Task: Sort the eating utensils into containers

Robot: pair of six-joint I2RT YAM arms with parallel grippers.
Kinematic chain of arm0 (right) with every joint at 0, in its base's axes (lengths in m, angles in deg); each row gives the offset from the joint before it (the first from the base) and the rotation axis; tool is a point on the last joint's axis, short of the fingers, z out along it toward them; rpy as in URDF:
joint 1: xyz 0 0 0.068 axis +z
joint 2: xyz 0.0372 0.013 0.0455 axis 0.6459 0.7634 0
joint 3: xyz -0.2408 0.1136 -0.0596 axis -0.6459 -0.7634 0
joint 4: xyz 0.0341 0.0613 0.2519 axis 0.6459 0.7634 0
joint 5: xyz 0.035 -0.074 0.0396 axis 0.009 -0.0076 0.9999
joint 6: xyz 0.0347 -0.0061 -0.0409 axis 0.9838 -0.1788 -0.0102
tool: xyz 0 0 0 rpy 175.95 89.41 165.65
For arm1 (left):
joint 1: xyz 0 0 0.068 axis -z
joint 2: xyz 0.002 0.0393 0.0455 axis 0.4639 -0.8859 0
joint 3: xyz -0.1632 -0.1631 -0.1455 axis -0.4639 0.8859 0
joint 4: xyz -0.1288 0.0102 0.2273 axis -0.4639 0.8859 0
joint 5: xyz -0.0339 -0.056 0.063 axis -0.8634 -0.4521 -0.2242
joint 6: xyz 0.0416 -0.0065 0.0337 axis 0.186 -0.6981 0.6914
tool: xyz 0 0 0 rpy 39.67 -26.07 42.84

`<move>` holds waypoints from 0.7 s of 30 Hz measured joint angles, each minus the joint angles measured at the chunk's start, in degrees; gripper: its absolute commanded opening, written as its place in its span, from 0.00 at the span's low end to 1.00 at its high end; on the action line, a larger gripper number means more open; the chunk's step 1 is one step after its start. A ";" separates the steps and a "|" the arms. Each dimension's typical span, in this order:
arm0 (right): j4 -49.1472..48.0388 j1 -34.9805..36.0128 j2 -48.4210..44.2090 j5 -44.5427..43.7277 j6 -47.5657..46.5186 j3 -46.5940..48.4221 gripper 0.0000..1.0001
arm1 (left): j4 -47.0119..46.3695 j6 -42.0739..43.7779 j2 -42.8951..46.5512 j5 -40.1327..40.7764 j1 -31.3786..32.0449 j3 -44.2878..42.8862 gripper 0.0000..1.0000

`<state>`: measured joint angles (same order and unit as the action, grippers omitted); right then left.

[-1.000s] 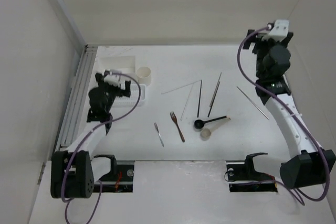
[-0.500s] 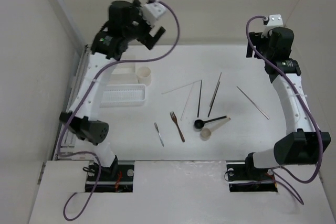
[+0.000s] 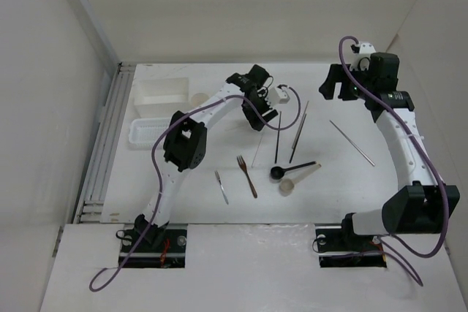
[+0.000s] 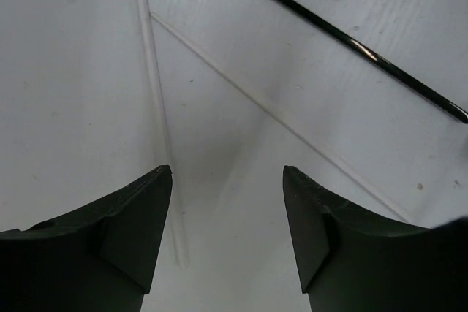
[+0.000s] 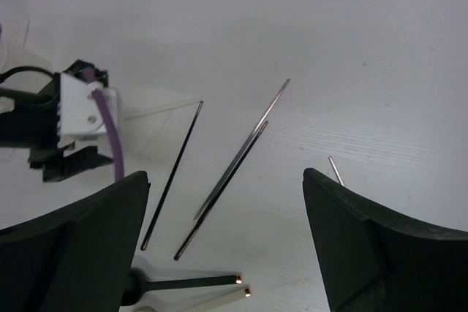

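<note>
Chopsticks all loose on the desk (image 3: 329,202), none yet in a container. Closest to the left fingers (image 4: 110,253): a pale chopstick (image 4: 156,107), flat on the desk and running out from under one finger. Just beside it a second pale chopstick (image 4: 292,125) at an angle, and further off a dark chopstick (image 4: 344,38). Left fingers apart, low over the desk, with nothing between them. Right fingers (image 5: 73,253) spread wide and empty, hanging high above a metallic pair (image 5: 234,160), not touching. Brown fork (image 3: 246,175), grey fork (image 3: 221,186), black spoon (image 3: 292,169) and beige spoon (image 3: 287,186) nearer to the arm bases, well apart from the box (image 3: 157,93) and the tray (image 3: 146,135) at the left.

Probably light, stiff, thin and smooth. Likely to roll or slip away, and hard to lift when so flat against the desk. Best to take hold near the middle of the length, fingers across the stick, to avoid tipping. Care needed not to catch the neighbouring stick as well.
</note>
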<state>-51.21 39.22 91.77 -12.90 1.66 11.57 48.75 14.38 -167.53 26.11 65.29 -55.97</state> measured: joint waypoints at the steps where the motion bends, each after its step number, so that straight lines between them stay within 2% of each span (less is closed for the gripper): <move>1: 0.31 0.04 -0.26 0.57 0.09 -0.28 0.91 | -0.39 -0.76 -1.14 -0.33 -0.61 0.07 0.59; 8: -0.04 0.96 -1.86 4.70 0.46 -1.09 0.92 | -7.69 -2.97 -1.77 -0.72 -4.55 3.04 0.60; 14: -0.13 1.77 -1.84 6.40 0.61 -1.11 0.93 | -7.61 -1.68 -2.05 -1.51 -5.14 3.28 0.57; 21: -0.15 1.86 -1.84 6.36 0.61 -1.07 0.93 | -7.87 -1.46 -3.76 -2.27 -5.03 4.02 0.43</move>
<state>-51.36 41.08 89.94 -6.53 2.27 10.50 40.88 12.92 -171.29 23.84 60.26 -51.95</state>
